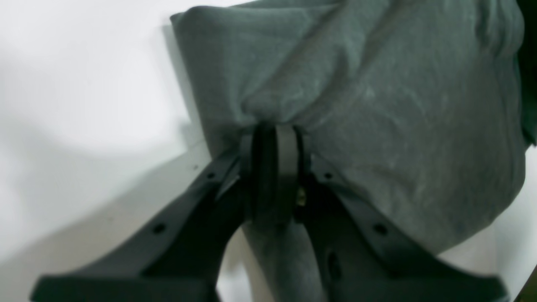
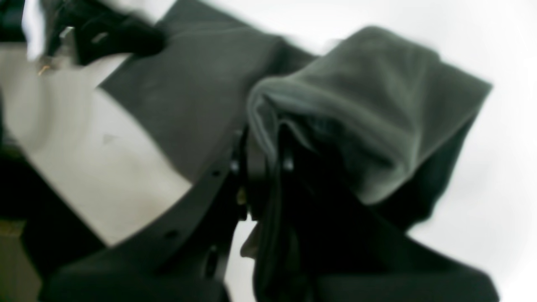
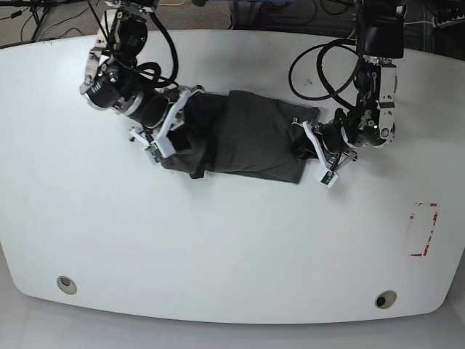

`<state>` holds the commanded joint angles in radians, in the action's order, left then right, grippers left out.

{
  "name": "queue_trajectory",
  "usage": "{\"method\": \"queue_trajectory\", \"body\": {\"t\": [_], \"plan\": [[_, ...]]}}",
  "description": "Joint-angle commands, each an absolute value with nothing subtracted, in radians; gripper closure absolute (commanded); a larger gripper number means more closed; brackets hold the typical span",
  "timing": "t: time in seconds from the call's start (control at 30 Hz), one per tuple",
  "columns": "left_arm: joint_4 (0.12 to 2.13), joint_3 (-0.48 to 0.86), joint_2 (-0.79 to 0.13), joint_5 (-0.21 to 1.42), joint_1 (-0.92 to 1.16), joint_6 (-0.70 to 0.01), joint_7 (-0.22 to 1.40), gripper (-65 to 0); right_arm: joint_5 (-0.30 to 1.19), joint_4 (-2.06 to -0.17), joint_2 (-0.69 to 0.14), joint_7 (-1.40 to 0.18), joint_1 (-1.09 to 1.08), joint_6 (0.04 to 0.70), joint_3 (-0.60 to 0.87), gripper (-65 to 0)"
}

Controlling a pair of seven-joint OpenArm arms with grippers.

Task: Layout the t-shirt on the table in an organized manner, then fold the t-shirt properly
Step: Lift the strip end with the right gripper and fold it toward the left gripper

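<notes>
The dark grey t-shirt [image 3: 251,138] lies as a folded band across the back middle of the white table [image 3: 218,240]. My left gripper [image 3: 305,145] is at the cloth's right end in the base view. In the left wrist view its jaws [image 1: 275,132] are shut, pinching a bunched fold of the t-shirt [image 1: 377,105]. My right gripper [image 3: 180,134] is at the cloth's left end. The blurred right wrist view shows it [image 2: 268,147] shut on a thick fold of the t-shirt [image 2: 361,92], which drapes over the fingers.
Two round metal grommets [image 3: 66,283] [image 3: 385,299] sit near the front edge. A red-outlined rectangle [image 3: 423,229] marks the right side. Black cables [image 3: 320,65] loop from the left arm over the back of the table.
</notes>
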<state>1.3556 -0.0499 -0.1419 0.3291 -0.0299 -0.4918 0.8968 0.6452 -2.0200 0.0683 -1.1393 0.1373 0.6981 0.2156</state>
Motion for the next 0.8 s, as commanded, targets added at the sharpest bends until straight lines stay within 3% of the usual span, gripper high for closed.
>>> {"method": "queue_trajectory", "body": {"t": [0.33, 0.8], "plan": [[1.357, -0.05, -0.101, 0.335, -0.03, -0.492, 0.897, -5.6, 0.642, -1.997, 0.136, -1.139, 0.084, 0.698, 0.186, -1.7], [1.357, -0.05, -0.077, 0.335, -0.028, -0.492, 0.897, -5.6, 0.65, -1.942, 0.137, -1.109, 0.064, 0.698, 0.18, -1.9]]}}
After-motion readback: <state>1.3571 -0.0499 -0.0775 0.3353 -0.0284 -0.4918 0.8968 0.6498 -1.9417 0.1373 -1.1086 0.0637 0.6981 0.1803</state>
